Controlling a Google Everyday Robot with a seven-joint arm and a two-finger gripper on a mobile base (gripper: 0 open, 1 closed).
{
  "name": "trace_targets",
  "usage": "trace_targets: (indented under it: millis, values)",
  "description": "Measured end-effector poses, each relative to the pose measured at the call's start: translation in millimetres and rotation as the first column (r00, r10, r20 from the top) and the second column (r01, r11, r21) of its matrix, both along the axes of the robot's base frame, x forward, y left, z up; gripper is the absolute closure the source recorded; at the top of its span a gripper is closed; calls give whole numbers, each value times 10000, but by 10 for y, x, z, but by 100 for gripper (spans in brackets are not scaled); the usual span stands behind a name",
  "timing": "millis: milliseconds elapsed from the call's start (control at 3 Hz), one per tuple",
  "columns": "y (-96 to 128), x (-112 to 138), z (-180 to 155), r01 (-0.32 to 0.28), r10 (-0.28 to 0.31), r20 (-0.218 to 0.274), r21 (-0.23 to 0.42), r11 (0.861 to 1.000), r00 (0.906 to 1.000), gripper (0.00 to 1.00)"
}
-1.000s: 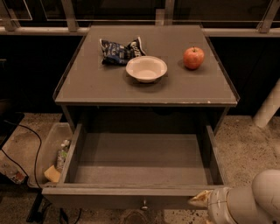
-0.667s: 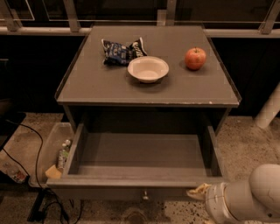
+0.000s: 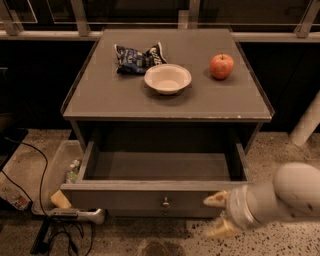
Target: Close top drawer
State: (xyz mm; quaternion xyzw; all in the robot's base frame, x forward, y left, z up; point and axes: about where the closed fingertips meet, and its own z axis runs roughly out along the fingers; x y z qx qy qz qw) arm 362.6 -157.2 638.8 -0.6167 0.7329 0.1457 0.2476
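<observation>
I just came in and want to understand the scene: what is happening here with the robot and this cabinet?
The top drawer of the cabinet stands pulled far out and is not yet closed. The robot's gripper is low at the right end of the drawer front, jaws apart, holding nothing. The small knob is to its left. On the cabinet top lie a white bowl, a red apple and a dark snack bag.

Speckled floor (image 3: pixel 285 150), dark windows (image 3: pixel 130 11) behind
</observation>
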Motion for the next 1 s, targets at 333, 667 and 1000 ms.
trace_targets:
  millis: [333,667,1000]
  values:
    - [42,601,31,-60,55,275,185,9998,9996,64]
    - [42,599,35,-60,54,275,185,9998,9996,88]
    - [-71,810,76,354,-353,410,2,9994,9985,86]
